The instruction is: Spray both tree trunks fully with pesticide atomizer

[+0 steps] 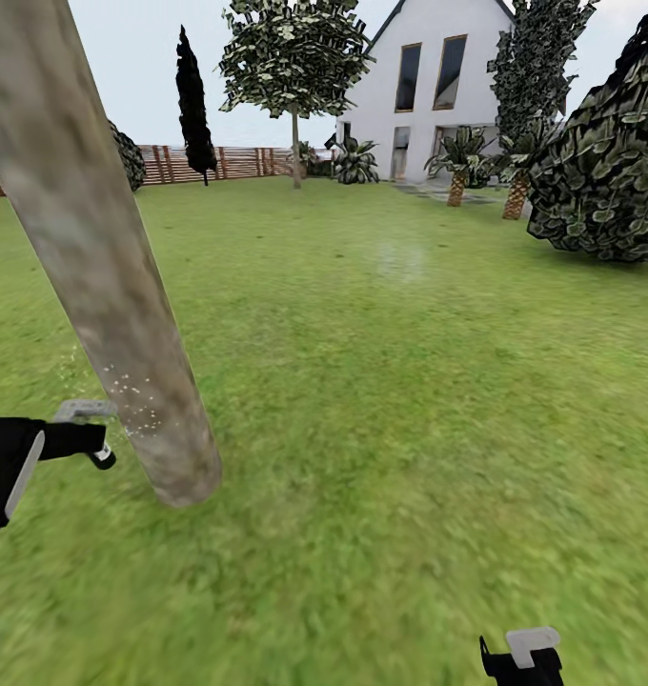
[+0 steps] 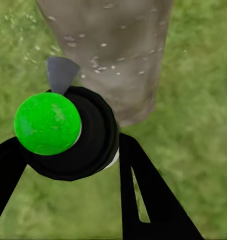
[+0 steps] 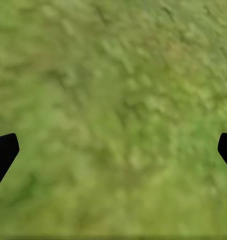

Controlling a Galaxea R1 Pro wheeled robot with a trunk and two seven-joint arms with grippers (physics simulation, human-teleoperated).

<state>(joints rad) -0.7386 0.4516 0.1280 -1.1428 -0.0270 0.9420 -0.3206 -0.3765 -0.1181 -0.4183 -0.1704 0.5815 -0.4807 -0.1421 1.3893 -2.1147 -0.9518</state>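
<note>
A thick grey-tan tree trunk (image 1: 105, 257) leans across the left of the head view, rising from the grass floor (image 1: 391, 429). Right beside its base, my left gripper (image 1: 84, 436) is shut on the pesticide atomizer (image 2: 68, 132). In the left wrist view the atomizer has a black round body, a green ball cap and a grey nozzle aimed at the trunk (image 2: 118, 50). White pesticide specks (image 1: 133, 405) dot the lower trunk. A second tree (image 1: 294, 57) stands far back by the fence. My right gripper (image 1: 526, 659) hangs open over bare grass, low at the right.
A white house (image 1: 429, 86) stands at the back right, with short palms (image 1: 456, 167) in front. A large dark bush (image 1: 605, 171) fills the right side. A brown slat fence (image 1: 229, 162) and a narrow black cypress (image 1: 194, 100) line the back. Open lawn lies ahead.
</note>
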